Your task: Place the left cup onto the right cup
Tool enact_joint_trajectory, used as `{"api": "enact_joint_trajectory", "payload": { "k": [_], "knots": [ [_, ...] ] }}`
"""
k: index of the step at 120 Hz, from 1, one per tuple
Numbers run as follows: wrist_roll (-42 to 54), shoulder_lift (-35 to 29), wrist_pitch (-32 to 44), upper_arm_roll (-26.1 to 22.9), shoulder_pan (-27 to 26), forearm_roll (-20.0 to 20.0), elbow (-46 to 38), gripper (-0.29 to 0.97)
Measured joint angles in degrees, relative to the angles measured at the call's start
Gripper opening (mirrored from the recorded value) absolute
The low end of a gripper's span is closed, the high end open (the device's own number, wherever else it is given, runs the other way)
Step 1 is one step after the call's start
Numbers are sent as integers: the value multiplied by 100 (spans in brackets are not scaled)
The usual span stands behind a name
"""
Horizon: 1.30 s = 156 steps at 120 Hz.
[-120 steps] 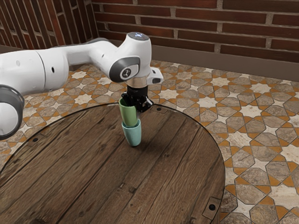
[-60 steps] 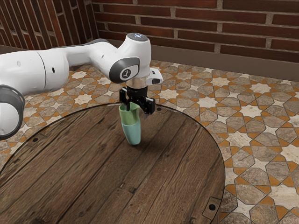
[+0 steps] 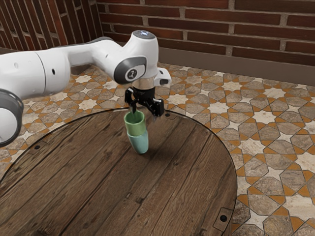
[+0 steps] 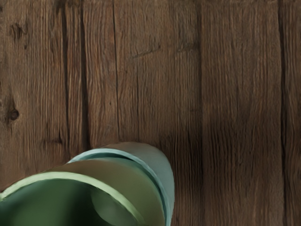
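Note:
The green cup (image 3: 134, 123) stands nested inside the teal cup (image 3: 140, 143) on the round wooden table (image 3: 98, 187), both leaning slightly. My gripper (image 3: 144, 106) hangs just above the green cup's rim, open, and its fingers are clear of the cup. In the wrist view the green cup (image 4: 80, 197) lies right under my hand. The teal cup (image 4: 157, 165) wraps around it on the outside.
The table's far rim (image 3: 197, 125) runs just behind the cups. Past it lie a patterned tile floor (image 3: 256, 113) and a brick wall (image 3: 221, 29). Bare wood spreads in front of the cups and toward the exterior view's right.
One second ago my fingers gripped the green cup as it went into the teal cup. They have since spread and let go, and my hand has risen a little.

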Motion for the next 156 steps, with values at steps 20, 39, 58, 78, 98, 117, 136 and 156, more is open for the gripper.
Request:
{"api": "enact_joint_trajectory", "payload": {
  "k": [20,39,58,78,98,117,136,156],
  "knots": [
    [-9,-147,-5,-5,-10,4,0,68],
    [-16,-187,-6,-5,-25,4,-3,68],
    [-22,-306,-11,-7,-34,-6,-28,68],
    [-29,-847,-61,15,-36,-186,-337,68],
    [-29,-1444,-365,149,-40,-663,-506,68],
    [-26,-2096,-735,347,-46,-1088,-898,68],
    [-7,-2515,-1090,428,-32,-1280,-957,68],
    [142,-2974,-1485,984,-230,-1381,-937,68]
  ]
}}
